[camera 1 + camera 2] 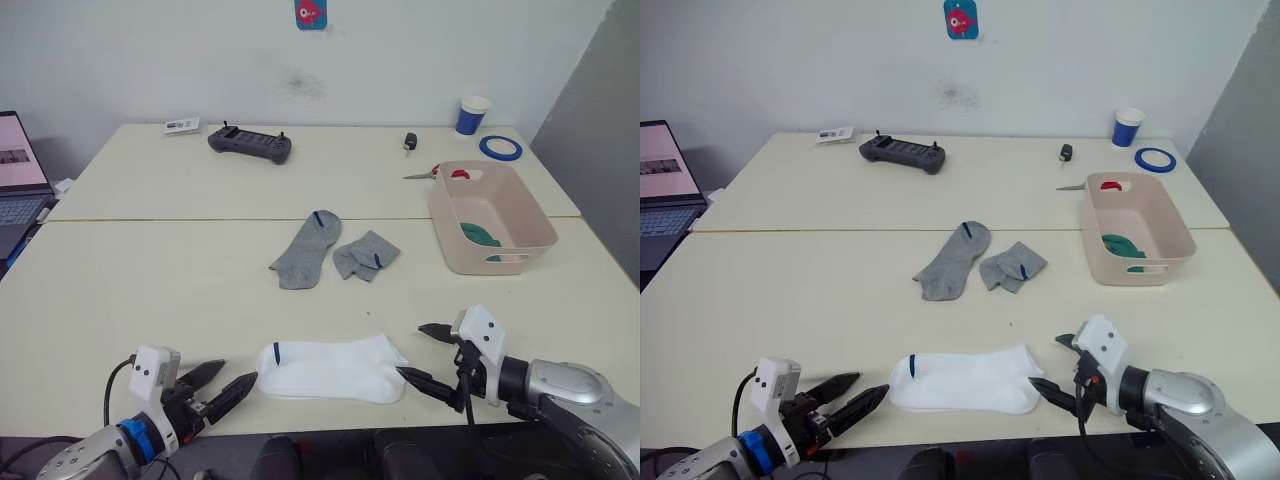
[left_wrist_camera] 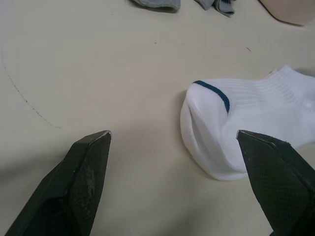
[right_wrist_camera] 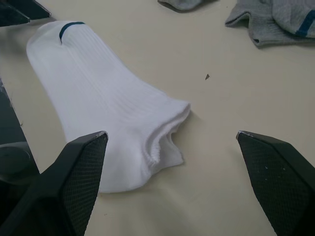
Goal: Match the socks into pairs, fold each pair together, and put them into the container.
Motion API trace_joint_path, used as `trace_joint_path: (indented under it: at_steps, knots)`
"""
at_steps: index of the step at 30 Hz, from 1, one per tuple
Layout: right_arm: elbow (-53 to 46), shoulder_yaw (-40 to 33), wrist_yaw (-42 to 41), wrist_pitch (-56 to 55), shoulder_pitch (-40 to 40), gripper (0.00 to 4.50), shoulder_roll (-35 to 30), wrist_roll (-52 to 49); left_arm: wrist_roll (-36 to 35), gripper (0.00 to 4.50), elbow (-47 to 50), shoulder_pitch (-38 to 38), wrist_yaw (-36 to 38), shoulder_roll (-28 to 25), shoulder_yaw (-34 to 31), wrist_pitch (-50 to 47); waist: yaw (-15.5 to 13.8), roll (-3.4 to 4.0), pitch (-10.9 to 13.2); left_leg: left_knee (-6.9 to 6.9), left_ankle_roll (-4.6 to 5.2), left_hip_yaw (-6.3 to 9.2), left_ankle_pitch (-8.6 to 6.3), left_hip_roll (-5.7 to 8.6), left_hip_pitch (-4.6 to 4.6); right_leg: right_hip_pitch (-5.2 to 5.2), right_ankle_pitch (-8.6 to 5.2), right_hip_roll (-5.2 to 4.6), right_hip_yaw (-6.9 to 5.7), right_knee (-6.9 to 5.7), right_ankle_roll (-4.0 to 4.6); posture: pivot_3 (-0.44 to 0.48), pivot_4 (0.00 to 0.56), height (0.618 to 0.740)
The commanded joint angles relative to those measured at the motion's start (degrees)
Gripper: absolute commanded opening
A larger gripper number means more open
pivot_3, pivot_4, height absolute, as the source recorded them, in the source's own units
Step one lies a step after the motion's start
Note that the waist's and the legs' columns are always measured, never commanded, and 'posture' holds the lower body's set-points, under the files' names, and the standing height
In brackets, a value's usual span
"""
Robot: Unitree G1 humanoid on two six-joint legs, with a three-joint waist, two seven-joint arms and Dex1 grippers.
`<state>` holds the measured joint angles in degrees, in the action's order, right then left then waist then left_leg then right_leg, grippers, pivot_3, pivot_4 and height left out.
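While lying flat near the desk (image 1: 150, 270) front edge, white socks (image 1: 332, 368) between both grippers; left gripper (image 1: 222, 386) fingers spread wide, empty, by the toe end; right gripper (image 1: 428, 356) fingers wide apart, empty, at the other end; grey socks (image 1: 330, 250) mid-desk; green sock (image 1: 480, 236) inside bin (image 1: 445, 225).

The cream table (image 1: 150, 280) carries white socks (image 1: 330, 368), 2 grey socks (image 1: 335, 250) (apart), the container (image 1: 490, 215).
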<state>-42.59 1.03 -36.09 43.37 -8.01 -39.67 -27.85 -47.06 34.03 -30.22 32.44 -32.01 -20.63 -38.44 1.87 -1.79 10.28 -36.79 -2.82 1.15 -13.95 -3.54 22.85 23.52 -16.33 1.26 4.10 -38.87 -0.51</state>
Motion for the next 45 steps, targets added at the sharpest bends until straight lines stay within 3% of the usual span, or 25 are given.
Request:
trace_joint_path:
  at_steps: [1, 4, 7, 9, 11, 19, 22, 35, 45]
  knots:
    - [2.09, 2.87, 2.36, -2.15, -0.06, 4.50, 2.68, 2.36, -0.40, 4.25, 1.26, 3.11, -3.78, 1.73, 3.71, -2.48, -0.04, -0.02, -0.01, 0.00, 0.00, 0.01, 0.00, 0.00, -0.01, -0.01, 0.00, 0.02, 0.00, 0.00, 0.00, 0.000, 0.150, 0.740]
    - [4.91, 3.62, 4.10, -3.04, -0.58, 4.50, 5.38, 3.57, 0.31, 4.25, 0.32, 5.19, -5.70, 2.52, 6.20, -4.26, -0.17, 0.00, -0.03, -0.01, 0.00, 0.02, 0.00, 0.04, 0.00, -0.04, 0.00, 0.05, 0.00, -0.01, -0.01, 0.000, 0.150, 0.740]
    - [6.52, 4.26, 4.52, -3.04, -1.16, 4.50, 6.37, 4.38, 1.39, 3.70, -0.01, 5.77, -6.03, 1.92, 8.44, -5.44, -0.13, 0.03, -0.05, -0.02, 0.00, -0.03, 0.00, 0.06, -0.01, -0.24, 0.02, 0.04, 0.00, -0.01, -0.03, 0.000, 0.150, 0.740]
    - [6.78, 4.81, 4.22, -3.12, -1.78, 4.32, 6.43, 4.83, 2.05, 3.08, -0.23, 5.52, -5.22, 1.04, 9.81, -5.92, -0.13, 0.08, -0.11, -0.02, 0.00, -0.04, 0.00, 0.06, -0.01, -0.26, 0.02, 0.04, 0.01, -0.01, -0.04, 0.000, 0.150, 0.740]
    - [6.02, 5.98, 3.60, -3.64, -2.24, 3.93, 5.80, 5.53, 2.40, 2.50, -0.14, 5.03, -4.34, 0.07, 11.11, -6.51, -0.12, 0.11, -0.15, -0.01, 0.00, -0.04, 0.00, 0.05, -0.02, -0.26, 0.01, 0.04, 0.01, -0.01, -0.05, 0.000, 0.150, 0.740]
    - [3.43, 10.41, 2.49, -4.26, -2.39, 1.09, 4.26, 7.31, 4.02, 0.06, -1.96, 4.76, -4.31, -0.59, 13.00, -6.75, -0.11, 0.29, -0.30, 0.01, 0.00, -0.03, 0.00, 0.05, -0.05, -0.22, -0.02, 0.03, 0.02, -0.01, -0.06, 0.000, 0.150, 0.740]
    - [3.11, 10.36, 2.52, -4.43, -2.14, 0.02, 4.24, 6.99, 3.93, 0.00, -2.16, 4.76, -4.08, 0.12, 12.22, -5.82, -0.11, 0.28, -0.31, 0.01, -0.01, -0.04, 0.00, 0.06, -0.08, -0.19, -0.03, 0.02, 0.02, 0.00, -0.07, 0.000, 0.150, 0.740]
    - [4.54, 8.46, 3.57, -5.18, 3.24, 0.02, 6.72, 6.61, 2.46, 0.00, -3.83, 9.22, -4.46, 3.22, 7.14, -2.12, -0.07, 0.21, -0.26, -0.01, -0.01, 0.00, 0.00, 0.06, -0.07, -0.11, -0.02, 0.02, 0.01, -0.02, -0.07, 0.000, 0.150, 0.740]
    - [11.63, 9.59, 4.23, -4.19, 9.04, 0.02, 6.78, 9.83, 5.48, 0.00, -5.94, 14.65, -6.59, 3.60, 10.11, -2.72, -0.04, 0.11, -0.21, 0.02, 0.00, -0.04, -0.01, 0.05, 0.05, -0.27, 0.12, 0.12, -0.05, -0.04, -0.37, 0.000, 0.150, 0.740]
